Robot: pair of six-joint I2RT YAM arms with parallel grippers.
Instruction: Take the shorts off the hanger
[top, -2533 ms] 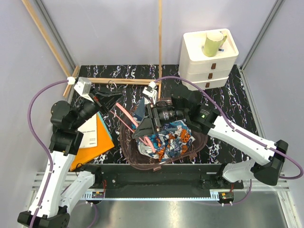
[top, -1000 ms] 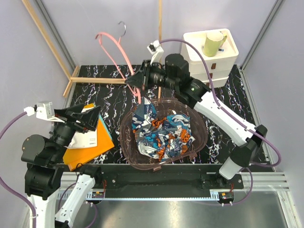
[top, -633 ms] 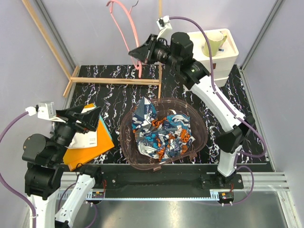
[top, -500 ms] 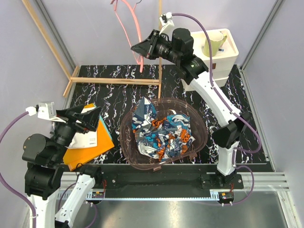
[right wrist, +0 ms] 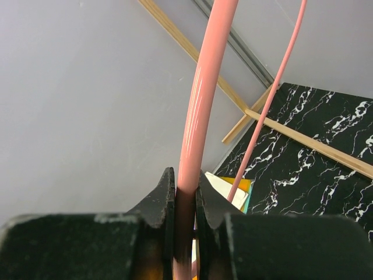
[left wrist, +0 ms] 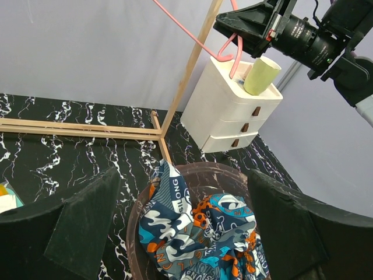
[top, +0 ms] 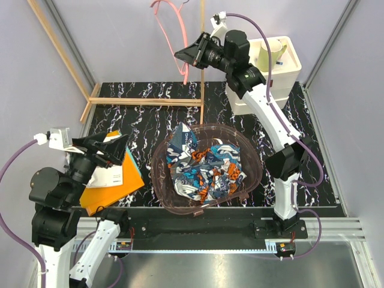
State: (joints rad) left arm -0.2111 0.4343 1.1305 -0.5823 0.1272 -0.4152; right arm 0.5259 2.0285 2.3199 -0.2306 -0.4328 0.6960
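The shorts (top: 204,170) lie crumpled in a brown translucent basin (top: 161,183); the left wrist view shows the shorts (left wrist: 204,230) low in the middle, between the two wide fingers. The salmon-pink hanger (top: 175,30) hangs bare, high near the back wall, well above the table. My right gripper (top: 182,55) is shut on one rod of the hanger (right wrist: 201,99), which runs up between the two fingers. My left gripper (top: 101,147) stands open over the table's left side, empty, apart from the shorts. The hanger (left wrist: 192,36) also crosses the top of the left wrist view.
A white drawer unit (top: 267,75) with a green cup (top: 268,53) on top stands at back right. A wooden rod frame (top: 147,102) lies along the back and an upright rod (top: 202,60) rises beside the hanger. An orange folder and papers (top: 114,177) lie left.
The right arm has lifted the bare hanger further up, toward the back wall. The shorts stay in the basin. The left arm has hardly moved.
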